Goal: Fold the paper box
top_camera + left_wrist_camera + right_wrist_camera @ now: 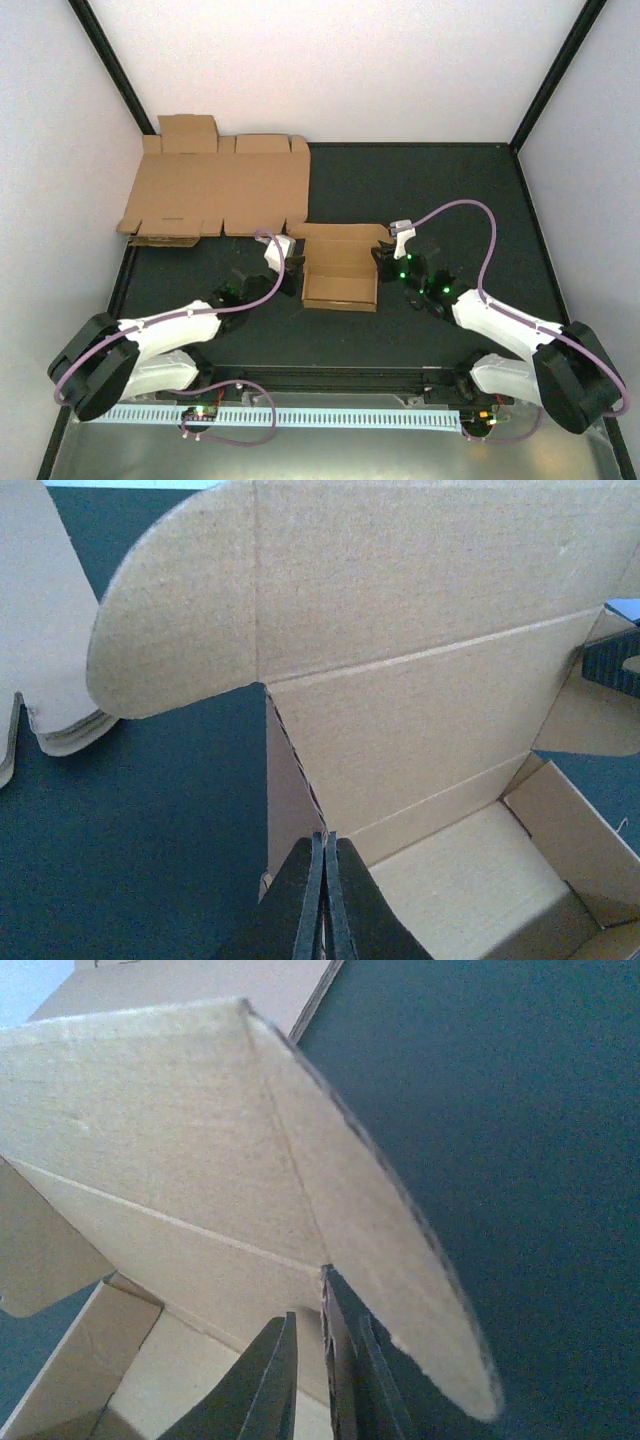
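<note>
Left gripper (322,905), clamped on the left wall of the paper box (340,290), steadies it; right gripper (315,1380) straddles the opposite wall, jaws narrow, grip unclear.

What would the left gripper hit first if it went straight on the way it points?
The paper box: the left gripper, fingers shut at its side wall, points at the box's upright back panel. How far off that panel is remains unclear.

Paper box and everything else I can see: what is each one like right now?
paper box: half folded, walls up, lid flap open.
left tool: shut on the box's left wall.
right tool: shut on the box's right wall.
flat cardboard sheets: unfolded, lying flat in the far left corner.
</note>
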Controlling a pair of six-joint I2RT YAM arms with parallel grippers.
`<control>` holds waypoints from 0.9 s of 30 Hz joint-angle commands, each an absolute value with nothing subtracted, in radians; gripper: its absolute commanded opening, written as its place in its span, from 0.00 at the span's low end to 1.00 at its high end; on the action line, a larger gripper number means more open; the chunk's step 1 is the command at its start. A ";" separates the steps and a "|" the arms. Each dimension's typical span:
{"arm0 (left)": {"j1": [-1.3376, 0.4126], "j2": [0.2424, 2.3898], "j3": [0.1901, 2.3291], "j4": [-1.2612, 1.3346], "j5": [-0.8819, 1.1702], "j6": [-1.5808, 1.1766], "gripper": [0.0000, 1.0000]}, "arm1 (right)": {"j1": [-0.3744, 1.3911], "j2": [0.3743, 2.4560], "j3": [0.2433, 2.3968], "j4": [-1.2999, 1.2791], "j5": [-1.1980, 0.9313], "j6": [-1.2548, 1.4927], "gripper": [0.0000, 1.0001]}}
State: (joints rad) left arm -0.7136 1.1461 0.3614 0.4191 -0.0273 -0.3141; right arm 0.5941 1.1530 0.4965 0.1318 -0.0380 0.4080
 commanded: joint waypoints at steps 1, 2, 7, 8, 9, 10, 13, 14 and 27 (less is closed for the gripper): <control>-0.739 1.167 0.339 0.517 -0.060 -0.351 0.02 | 0.624 1.144 0.457 0.273 0.040 0.426 0.21; -0.739 1.170 0.336 0.518 -0.064 -0.351 0.02 | 0.629 1.144 0.456 0.282 0.049 0.424 0.21; -0.742 1.167 0.336 0.511 -0.076 -0.346 0.01 | 0.635 1.153 0.488 0.220 0.038 0.407 0.27; -0.744 1.163 0.335 0.511 -0.080 -0.343 0.02 | 0.634 1.146 0.489 0.203 0.038 0.406 0.28; -0.745 1.162 0.333 0.510 -0.084 -0.338 0.02 | 0.635 1.136 0.486 0.192 0.040 0.403 0.30; -0.746 1.161 0.332 0.508 -0.089 -0.335 0.02 | 0.635 1.117 0.480 0.180 0.044 0.401 0.32; -0.747 1.163 0.328 0.508 -0.095 -0.326 0.02 | 0.635 1.075 0.471 0.123 0.063 0.392 0.40; -0.748 1.163 0.328 0.508 -0.096 -0.324 0.01 | 0.635 1.062 0.472 0.101 0.069 0.390 0.43; -0.750 1.153 0.328 0.505 -0.091 -0.291 0.02 | 0.628 0.992 0.583 -0.209 0.208 0.360 0.75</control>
